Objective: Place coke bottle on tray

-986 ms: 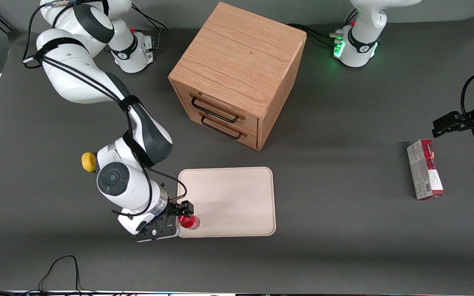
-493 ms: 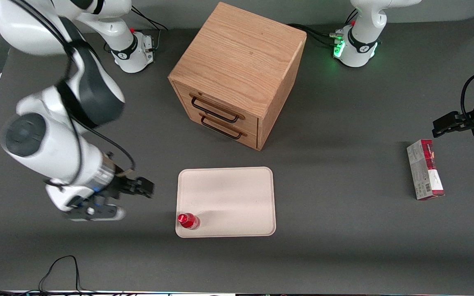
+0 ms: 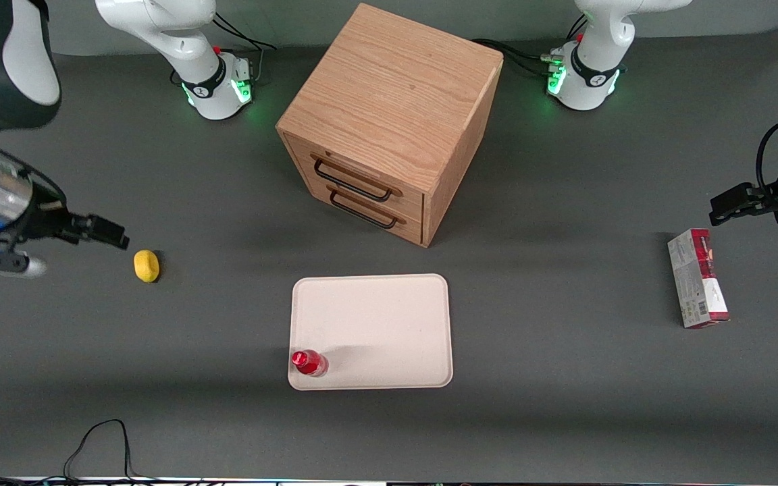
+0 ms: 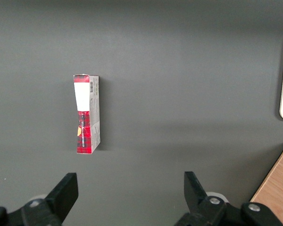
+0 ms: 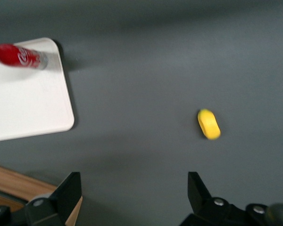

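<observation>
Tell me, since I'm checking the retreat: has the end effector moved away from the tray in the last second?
Yes. The end effector, open, has left the coke bottle at the tray corner and now sits beside the lemon.

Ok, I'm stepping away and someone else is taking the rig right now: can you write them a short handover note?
Gripper: open, holding nothing, up above the table at the working arm's end, next to the lemon and well away from the tray.
Coke bottle: standing upright on the tray, in the corner nearest the front camera on the working arm's side, close to the rim.
Done: the bottle is on the tray and released.
Left: nothing for the placement itself; perhaps just confirm the bottle stays steady so near the edge.
Untouched: wooden drawer cabinet, red-and-grey carton toward the parked arm's end.
</observation>
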Controlling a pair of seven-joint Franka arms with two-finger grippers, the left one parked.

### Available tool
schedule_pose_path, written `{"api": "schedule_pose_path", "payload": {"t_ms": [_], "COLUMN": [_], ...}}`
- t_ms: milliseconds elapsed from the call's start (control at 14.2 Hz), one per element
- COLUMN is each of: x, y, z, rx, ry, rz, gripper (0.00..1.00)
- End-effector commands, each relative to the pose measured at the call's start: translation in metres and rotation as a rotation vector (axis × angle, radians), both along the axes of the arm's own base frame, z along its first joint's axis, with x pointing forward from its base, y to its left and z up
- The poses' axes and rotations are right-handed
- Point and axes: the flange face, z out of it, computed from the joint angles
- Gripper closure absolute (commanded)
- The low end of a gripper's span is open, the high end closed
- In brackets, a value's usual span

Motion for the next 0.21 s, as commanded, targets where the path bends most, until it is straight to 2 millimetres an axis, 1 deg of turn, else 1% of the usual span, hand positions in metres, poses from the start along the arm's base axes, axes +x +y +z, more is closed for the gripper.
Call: {"api": "schedule_pose_path", "payload": {"t_ms": [0,141], "x": [-0.029,-0.0261], "y": [0.0068,0.0061], "z": [0.0118,0.0149], "rx": [-0.027,-0.026], "ry": [0.01,0.004], "rz": [0.02,0.02], "gripper": [0.0,0.0]}}
